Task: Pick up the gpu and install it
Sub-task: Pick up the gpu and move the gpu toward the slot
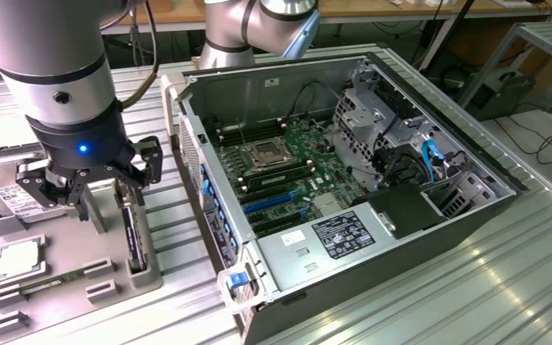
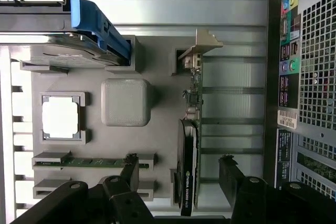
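**Hand poised over the gpu, card not yet lifted**

The gpu point(image 2: 192, 129) is seen standing on its long edge in a slot of the grey holder point(image 2: 157, 72). Its black cooler is turned to one side and its silver bracket sits at the far end from the hand. The holder is set on the ribbed metal tabletop point(image 1: 448, 287), just beside the open computer case point(image 1: 256, 90), at the exterior view's left.

The hand point(image 2: 179, 162) is held above the cooler end of the card with its jaws spread wide apart. In the wrist view one finger is placed on each side of the gpu, and a gap is left between each finger and the card. No contact can be made out, and nothing is gripped. In the exterior view the hand point(image 1: 106, 203) is seen low over the holder, with the gpu point(image 1: 135, 241) just under it.

A hard drive point(image 2: 79, 51) with a blue handle, a processor chip point(image 2: 60, 118) and a memory stick point(image 2: 84, 162) are also kept in the holder and are left untouched.

The task is judged to be at its start. The approach has been made, but the card has been neither clamped nor lifted. The blue expansion slots point(image 1: 271, 203) on the motherboard point(image 1: 295, 154) are seen without a card, so the installation is not yet begun.
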Tool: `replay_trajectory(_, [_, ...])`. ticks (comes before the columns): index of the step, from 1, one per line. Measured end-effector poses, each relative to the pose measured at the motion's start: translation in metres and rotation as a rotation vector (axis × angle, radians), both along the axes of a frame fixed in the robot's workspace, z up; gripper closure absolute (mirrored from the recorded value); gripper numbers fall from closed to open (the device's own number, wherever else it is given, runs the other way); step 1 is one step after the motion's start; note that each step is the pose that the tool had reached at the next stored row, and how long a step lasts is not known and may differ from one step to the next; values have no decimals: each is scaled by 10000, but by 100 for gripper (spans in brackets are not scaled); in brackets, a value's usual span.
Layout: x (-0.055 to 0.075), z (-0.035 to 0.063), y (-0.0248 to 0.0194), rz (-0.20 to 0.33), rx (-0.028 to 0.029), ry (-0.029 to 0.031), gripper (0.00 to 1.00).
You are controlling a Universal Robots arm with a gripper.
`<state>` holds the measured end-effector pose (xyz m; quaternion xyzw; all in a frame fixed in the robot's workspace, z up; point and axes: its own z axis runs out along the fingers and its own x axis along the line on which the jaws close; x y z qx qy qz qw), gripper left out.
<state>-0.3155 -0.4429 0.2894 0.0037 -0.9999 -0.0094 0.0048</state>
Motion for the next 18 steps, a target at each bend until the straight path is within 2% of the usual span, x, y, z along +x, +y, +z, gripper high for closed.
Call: replay_trajectory(18, [2,-146,-5,0,-1,8,28])
